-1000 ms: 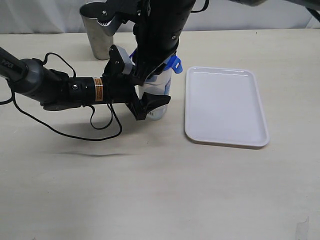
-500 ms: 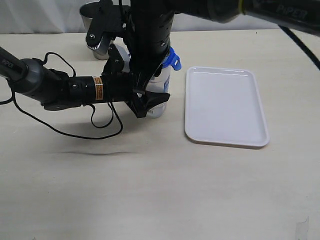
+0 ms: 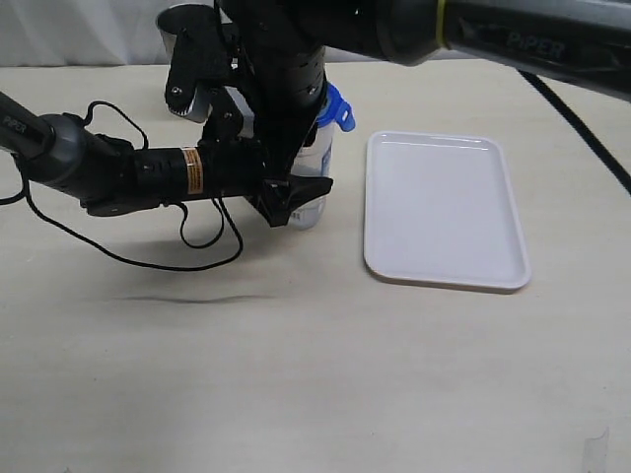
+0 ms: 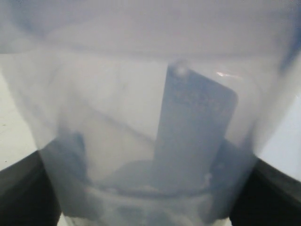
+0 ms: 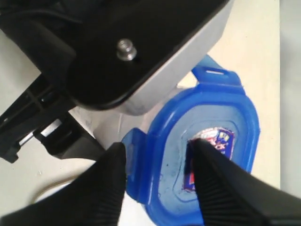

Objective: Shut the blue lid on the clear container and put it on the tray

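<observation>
- Grip comes first: my left pincer [image 3: 306, 187] is clamped low on the clear container [image 3: 314, 163], which holds it upright on the surface [image 3: 296, 374] against a push from above.
- My right pincer [image 5: 156, 146] hangs over the blue lid [image 5: 207, 155], fingers apart. One is above the lid's centre and one just outside a flap, so I judge it is set to press that flap down.
- The lid sits on the container's mouth, flaps sticking out.
- The tray [image 3: 444, 212] lies near, low-rimmed and bare, so the path looks open. Only the steel cup [image 3: 177, 25] behind crowds my arms.
</observation>
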Controlling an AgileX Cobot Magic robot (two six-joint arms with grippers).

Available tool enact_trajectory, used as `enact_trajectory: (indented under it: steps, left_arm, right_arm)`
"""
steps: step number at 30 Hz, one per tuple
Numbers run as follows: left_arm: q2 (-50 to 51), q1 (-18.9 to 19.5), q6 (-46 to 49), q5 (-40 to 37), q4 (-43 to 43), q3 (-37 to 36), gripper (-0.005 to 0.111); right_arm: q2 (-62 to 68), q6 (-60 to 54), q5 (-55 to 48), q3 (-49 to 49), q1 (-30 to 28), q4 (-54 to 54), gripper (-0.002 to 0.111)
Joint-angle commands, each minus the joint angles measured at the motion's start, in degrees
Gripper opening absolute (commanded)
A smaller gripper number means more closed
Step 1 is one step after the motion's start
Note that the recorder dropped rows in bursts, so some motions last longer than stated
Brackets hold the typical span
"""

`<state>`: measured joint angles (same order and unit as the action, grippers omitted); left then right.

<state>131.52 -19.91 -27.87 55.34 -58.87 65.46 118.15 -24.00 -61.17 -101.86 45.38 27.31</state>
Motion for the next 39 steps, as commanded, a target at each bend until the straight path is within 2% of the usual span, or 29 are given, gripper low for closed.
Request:
enact_trajectory:
  steps: [1, 6, 11, 15, 30, 32, 35, 39]
  left_arm:
    - [0.4, 0.2, 0.6, -1.3, -3.6, -0.7, 0.0]
    - [0.4, 0.2, 0.6, -1.3, -3.6, -0.7, 0.0]
    - [0.4, 0.2, 0.6, -1.2, -3.6, -0.7, 0.0]
    - [0.4, 0.2, 0.6, -1.2, -3.6, -0.7, 0.0]
    - [0.4, 0.2, 0.4, -1.2, -3.6, -0.7, 0.0]
    - [0.4, 0.2, 0.5, -1.2, -3.7, -0.7, 0.0]
    - [0.4, 0.2, 0.5, -1.3, -3.7, -0.7, 0.0]
    - [0.4, 0.2, 0.5, -1.3, -3.7, -0.7, 0.0]
  right_arm:
    - [3.6, 0.2, -0.3, 1.6, -1.3, -0.7, 0.035]
    - [2.8, -0.4, -0.2, 1.6, -1.3, -2.1, 0.036]
    - [-0.4, -0.9, 1.3, 1.6, -1.9, -5.2, 0.046]
    - [-3.2, -0.9, 2.2, 1.6, -3.1, -8.6, 0.048]
    - [-10.4, -12.5, 4.0, 1.6, -14.5, -40.6, 0.048]
    - [-10.4, -7.6, 4.0, 1.6, -16.7, -44.6, 0.048]
    - [-10.4, 6.2, 2.7, 1.6, -20.5, -48.6, 0.047]
    - [-10.4, 8.7, -3.5, 1.6, -25.2, -54.8, 0.043]
